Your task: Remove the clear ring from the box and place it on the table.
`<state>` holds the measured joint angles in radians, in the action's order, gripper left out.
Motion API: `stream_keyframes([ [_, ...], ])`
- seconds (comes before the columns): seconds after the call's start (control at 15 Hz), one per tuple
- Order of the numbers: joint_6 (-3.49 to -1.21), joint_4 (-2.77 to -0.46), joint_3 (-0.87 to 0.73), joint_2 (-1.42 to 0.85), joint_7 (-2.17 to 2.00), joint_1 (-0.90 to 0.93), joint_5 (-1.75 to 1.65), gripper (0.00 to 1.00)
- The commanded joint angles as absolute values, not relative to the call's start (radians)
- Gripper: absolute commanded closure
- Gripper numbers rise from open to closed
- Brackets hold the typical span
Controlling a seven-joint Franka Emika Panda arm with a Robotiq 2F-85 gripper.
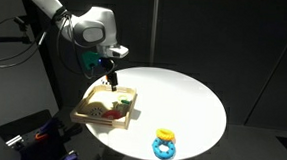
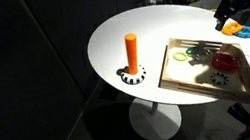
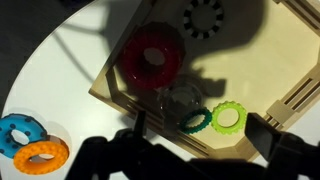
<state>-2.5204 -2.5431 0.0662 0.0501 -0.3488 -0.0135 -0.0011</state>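
The clear ring [image 3: 180, 101] lies in the tan wooden box [image 3: 112, 100], near its right wall, touching a dark green ring [image 3: 195, 122]. A light green ring [image 3: 228, 118], a red ring [image 3: 152, 55] and a black toothed ring [image 3: 205, 17] also lie in the box. My gripper [image 3: 200, 131] is open and empty. It hovers well above the box, with its fingers on either side of the clear and green rings. In an exterior view the gripper [image 1: 110, 84] hangs over the far side of the box [image 1: 84, 113] on the white table [image 1: 182, 97].
A blue ring [image 3: 18, 130] and an orange ring [image 3: 40, 155] lie on the table outside the box. An orange peg [image 2: 132, 51] stands upright on a round base [image 2: 134, 76], away from the box [image 2: 167, 78]. The table edge [image 2: 99, 64] is near.
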Motion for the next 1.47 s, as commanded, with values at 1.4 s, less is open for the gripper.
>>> stream_keyframes([
  [1.4, -2.529, -2.387, -0.061, -0.257, -0.81, 0.05, -0.225, 0.0],
])
